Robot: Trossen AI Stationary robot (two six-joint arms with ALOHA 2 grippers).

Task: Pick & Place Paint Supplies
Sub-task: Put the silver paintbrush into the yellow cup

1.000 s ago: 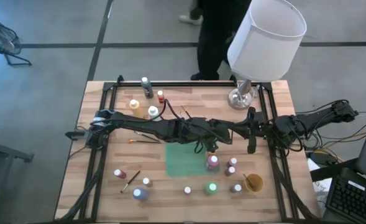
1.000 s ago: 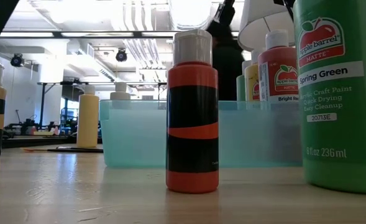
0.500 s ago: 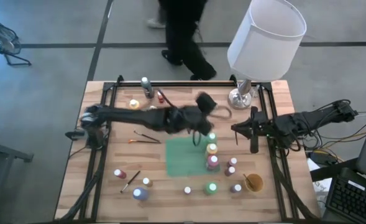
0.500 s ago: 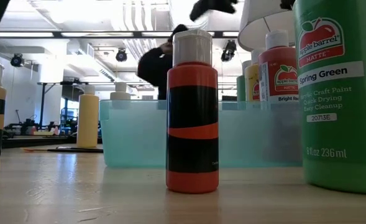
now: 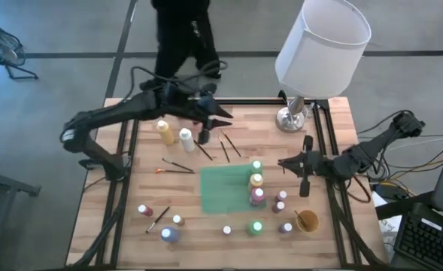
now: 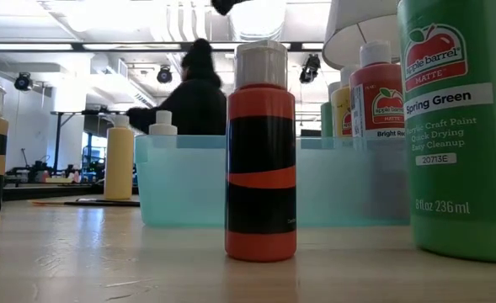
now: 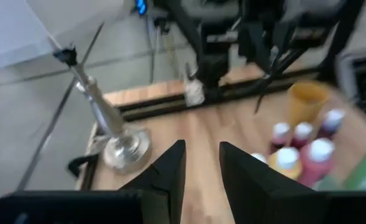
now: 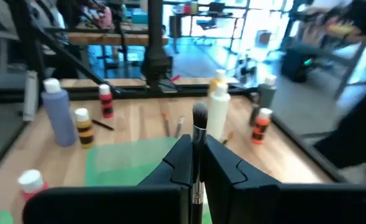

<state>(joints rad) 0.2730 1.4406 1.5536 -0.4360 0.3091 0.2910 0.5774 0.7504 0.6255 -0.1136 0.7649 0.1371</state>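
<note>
A: where are the hands?
B: left hand (image 5: 223,117) upper middle, fingers slightly apart, holding nothing. Right hand (image 5: 283,161) center-right, clenched on a brush (image 8: 199,134). Bottles (image 5: 256,181) by the green bin (image 5: 223,190) on the tabletop (image 5: 138,233).

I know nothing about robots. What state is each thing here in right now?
Left gripper: open, empty.
Right gripper: shut on a brush.
Red bottle: upright, capped.
Green bottle: upright.
Loose brushes: lying flat on the table.
Lamp: upright.
</note>
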